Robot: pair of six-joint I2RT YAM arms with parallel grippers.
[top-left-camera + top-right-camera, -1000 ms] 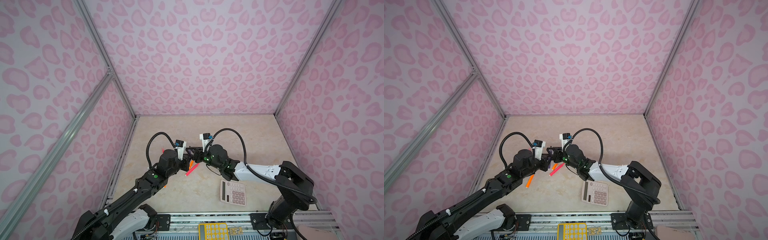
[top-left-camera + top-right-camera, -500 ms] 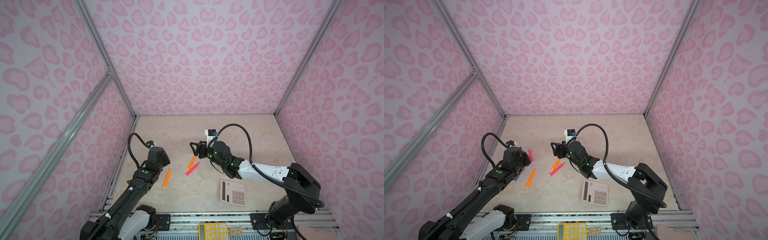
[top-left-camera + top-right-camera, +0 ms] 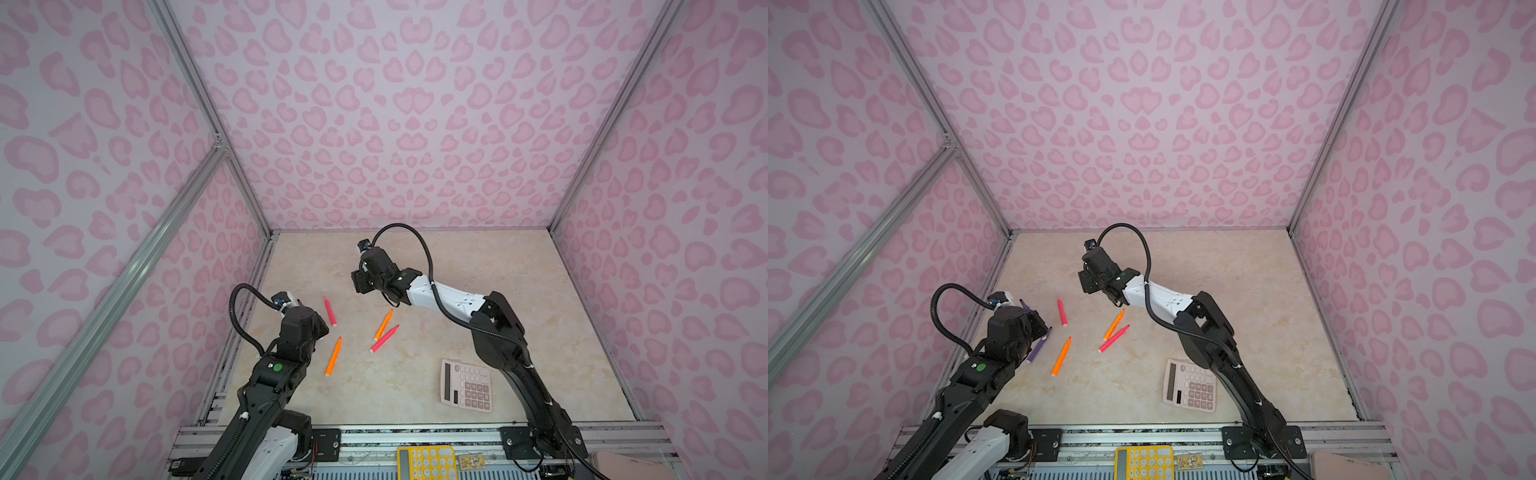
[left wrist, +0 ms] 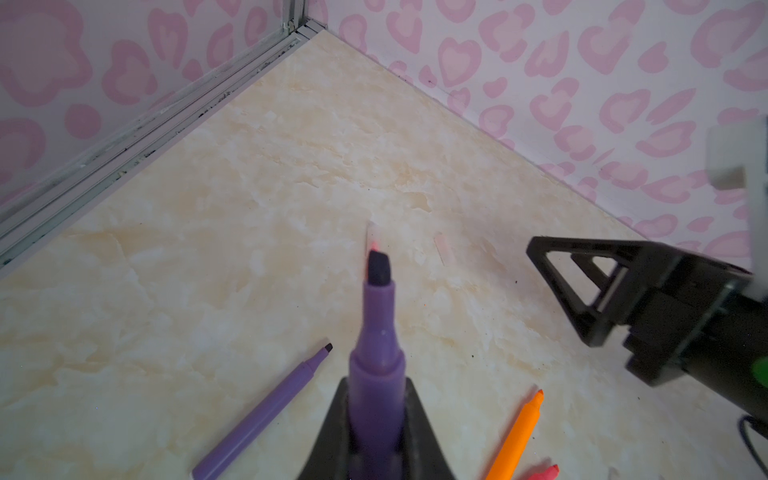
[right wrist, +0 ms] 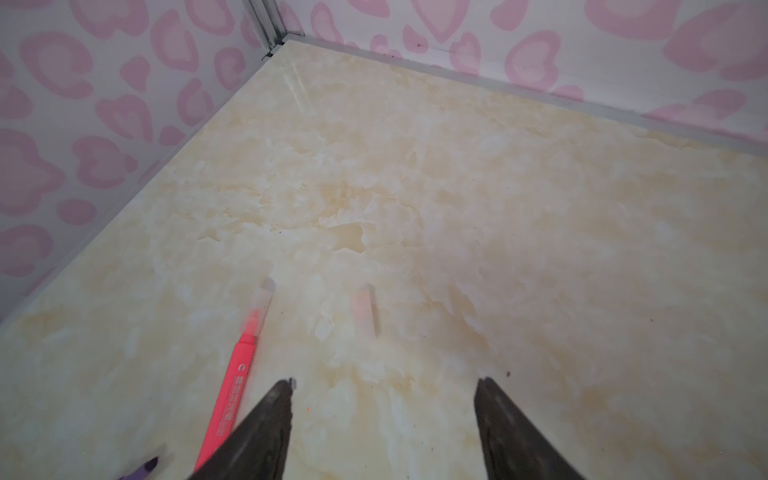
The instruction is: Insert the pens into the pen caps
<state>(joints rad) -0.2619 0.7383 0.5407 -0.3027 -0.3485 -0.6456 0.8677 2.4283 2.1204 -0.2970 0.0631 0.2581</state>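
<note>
Gripping a purple pen (image 4: 377, 332), the left pincer (image 4: 376, 388) is clenched; the right pincer (image 5: 384, 384) hangs released.
In both top views a pink-red pen (image 3: 330, 311) lies between the two pincers, an orange pen (image 3: 1061, 356) near the left one. From the left wrist, the purple pen juts forward out of the clamped fingers (image 4: 419, 428), a second purple pen (image 4: 266, 411) just beside them, a loose cap (image 4: 441, 248) ahead. From the right wrist, the spread fingers hold nothing: the pink-red pen, tip inside a clear cap (image 5: 266, 293), lies beside one finger, the loose cap straight ahead.
</note>
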